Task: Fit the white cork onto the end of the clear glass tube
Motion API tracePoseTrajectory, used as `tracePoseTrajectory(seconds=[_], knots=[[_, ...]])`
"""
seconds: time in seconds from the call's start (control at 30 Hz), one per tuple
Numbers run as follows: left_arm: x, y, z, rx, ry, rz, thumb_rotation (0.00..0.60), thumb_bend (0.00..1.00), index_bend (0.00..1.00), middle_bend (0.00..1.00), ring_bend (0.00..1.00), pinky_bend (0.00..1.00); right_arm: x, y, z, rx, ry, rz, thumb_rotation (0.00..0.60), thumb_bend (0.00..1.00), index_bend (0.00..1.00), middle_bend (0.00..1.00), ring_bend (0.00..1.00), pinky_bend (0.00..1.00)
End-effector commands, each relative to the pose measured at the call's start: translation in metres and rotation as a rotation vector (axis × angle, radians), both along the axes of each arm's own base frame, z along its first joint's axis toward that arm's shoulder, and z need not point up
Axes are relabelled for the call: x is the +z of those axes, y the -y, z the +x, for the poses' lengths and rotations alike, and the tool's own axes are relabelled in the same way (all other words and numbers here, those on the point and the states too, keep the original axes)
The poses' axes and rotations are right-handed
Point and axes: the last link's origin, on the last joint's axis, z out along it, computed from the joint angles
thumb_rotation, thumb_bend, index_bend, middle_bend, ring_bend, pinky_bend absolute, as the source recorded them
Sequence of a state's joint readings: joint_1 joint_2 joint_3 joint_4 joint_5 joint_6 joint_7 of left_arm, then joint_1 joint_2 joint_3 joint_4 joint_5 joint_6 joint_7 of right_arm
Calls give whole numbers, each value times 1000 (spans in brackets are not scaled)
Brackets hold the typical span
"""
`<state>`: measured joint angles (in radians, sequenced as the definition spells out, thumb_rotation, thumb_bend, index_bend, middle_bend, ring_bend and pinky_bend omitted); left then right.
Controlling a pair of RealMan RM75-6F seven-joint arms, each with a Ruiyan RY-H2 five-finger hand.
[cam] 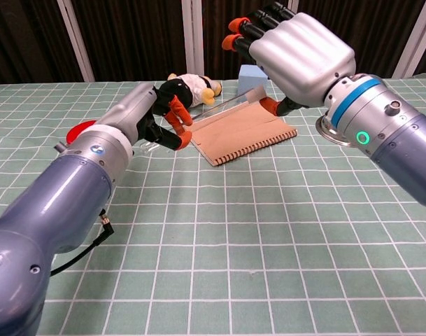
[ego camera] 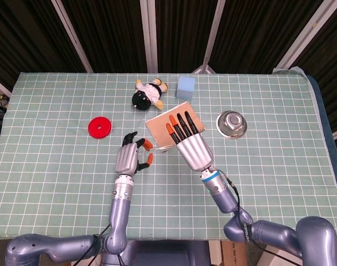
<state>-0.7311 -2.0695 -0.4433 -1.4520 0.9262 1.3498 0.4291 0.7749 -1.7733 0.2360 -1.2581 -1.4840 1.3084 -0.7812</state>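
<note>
My left hand grips the clear glass tube near its lower end. The tube slants up and to the right above the brown notebook. A whitish cork sits at the tube's upper end, just under my right hand. The right hand's fingers stretch out straight above the cork without touching it. Its thumb lies close beside the cork. In the head view the tube is hard to make out, and the right hand hides the cork.
A black-and-white plush toy and a light blue block lie behind the notebook. A red disc lies to the left and a steel bowl to the right. The green checked cloth covers the table.
</note>
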Motion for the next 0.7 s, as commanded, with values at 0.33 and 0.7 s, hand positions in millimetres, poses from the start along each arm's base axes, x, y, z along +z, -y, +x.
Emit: tracePoseTrajectory(seconds=[0.33,0.7], knots=[[1,2,-8,-17,-8,10,600,755,505,487,138,66,4,-2,-10,-25,-5,-1,600,390,139,68,0,0],[0,1,-12,-26,-14,19,600,768,506,490,198,292,5,0,-13,-34,-4,0,600,390,139,68,0,0]])
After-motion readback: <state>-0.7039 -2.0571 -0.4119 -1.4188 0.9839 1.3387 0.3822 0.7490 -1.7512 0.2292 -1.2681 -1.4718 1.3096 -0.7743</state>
